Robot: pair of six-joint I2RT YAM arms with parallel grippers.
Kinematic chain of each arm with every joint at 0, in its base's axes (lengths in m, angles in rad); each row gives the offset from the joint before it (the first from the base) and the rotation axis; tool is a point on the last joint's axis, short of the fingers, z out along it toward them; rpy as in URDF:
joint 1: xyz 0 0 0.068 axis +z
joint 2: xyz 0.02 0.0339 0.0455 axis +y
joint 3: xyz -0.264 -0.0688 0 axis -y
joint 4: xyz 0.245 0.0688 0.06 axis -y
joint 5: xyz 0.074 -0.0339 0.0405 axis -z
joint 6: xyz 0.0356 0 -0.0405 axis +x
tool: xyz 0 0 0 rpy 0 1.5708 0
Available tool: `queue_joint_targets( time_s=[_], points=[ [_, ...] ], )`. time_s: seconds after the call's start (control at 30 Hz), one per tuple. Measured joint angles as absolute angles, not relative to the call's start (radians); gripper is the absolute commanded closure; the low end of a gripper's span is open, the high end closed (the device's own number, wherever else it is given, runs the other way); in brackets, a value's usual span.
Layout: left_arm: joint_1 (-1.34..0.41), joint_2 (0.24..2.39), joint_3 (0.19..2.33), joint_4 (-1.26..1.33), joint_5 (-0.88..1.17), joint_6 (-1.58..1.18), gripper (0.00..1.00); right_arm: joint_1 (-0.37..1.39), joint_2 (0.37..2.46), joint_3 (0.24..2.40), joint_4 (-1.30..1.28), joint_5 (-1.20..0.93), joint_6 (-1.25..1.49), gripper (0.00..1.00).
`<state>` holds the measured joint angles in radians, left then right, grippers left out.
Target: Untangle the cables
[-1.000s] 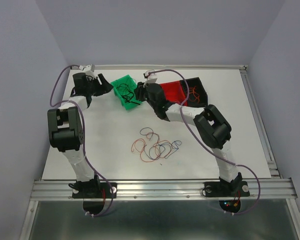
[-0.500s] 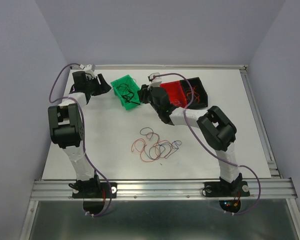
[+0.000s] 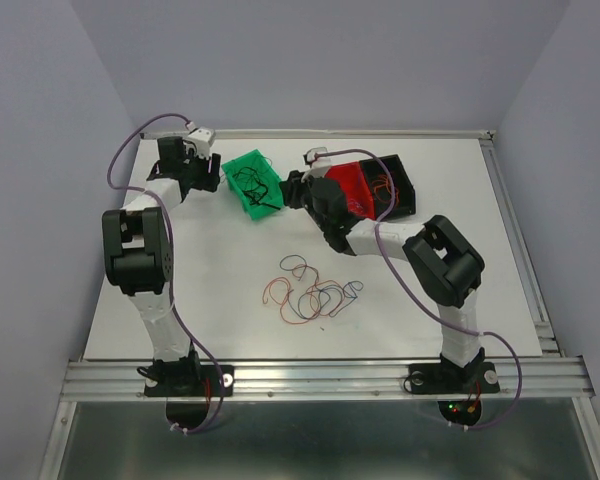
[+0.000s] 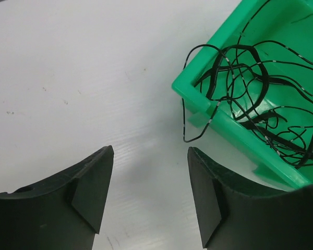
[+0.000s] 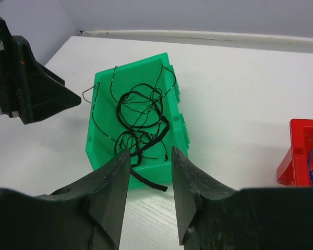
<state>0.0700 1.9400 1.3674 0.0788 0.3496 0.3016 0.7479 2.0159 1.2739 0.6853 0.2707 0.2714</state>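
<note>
Either side of the green bin (image 3: pixel 237 163) of black cables (image 5: pixel 141 124), left gripper (image 4: pixel 149 151) and right gripper (image 5: pixel 150 152) hang, jaws released.

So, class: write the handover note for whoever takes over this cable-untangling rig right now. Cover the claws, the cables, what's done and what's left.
Left claw: open, empty, over the table beside the green bin.
Right claw: open, at the bin's other side, gripping nothing visible.
Cables: black wires lie in the green bin, with one strand hanging over its rim. Orange strands are in the black bin. A mixed tangle lies mid-table.
Done: some black and orange wires are sorted.
Left: separate the tangle, probably by colour into the bins, and tuck in the hanging strand.
</note>
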Motion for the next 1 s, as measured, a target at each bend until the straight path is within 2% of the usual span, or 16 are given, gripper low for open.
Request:
queue_joint_targets(
  time_s=[0.13, 0.3, 0.7, 0.77, 0.9, 1.0],
  points=[
    [0.048, 1.939, 1.347, 0.081, 0.354, 0.385, 0.26, 0.748, 2.015, 1.265, 0.696, 0.271, 0.268, 0.57],
    [0.047, 1.940, 1.334, 0.072, 0.341, 0.457, 0.36, 0.748, 2.015, 1.260, 0.704, 0.270, 0.266, 0.57],
    [0.031, 1.946, 1.338, 0.093, 0.372, 0.517, 0.45, 0.748, 2.014, 1.259, 0.712, 0.270, 0.266, 0.57],
    [0.019, 1.952, 1.338, 0.091, 0.379, 0.522, 0.48, 0.748, 2.014, 1.259, 0.712, 0.270, 0.266, 0.57],
    [0.006, 1.981, 1.372, 0.071, 0.381, 0.532, 0.65, 0.748, 2.014, 1.259, 0.712, 0.270, 0.266, 0.57],
    [-0.001, 2.014, 1.412, 0.062, 0.370, 0.535, 0.67, 0.748, 2.014, 1.259, 0.712, 0.270, 0.266, 0.57]
  ],
)
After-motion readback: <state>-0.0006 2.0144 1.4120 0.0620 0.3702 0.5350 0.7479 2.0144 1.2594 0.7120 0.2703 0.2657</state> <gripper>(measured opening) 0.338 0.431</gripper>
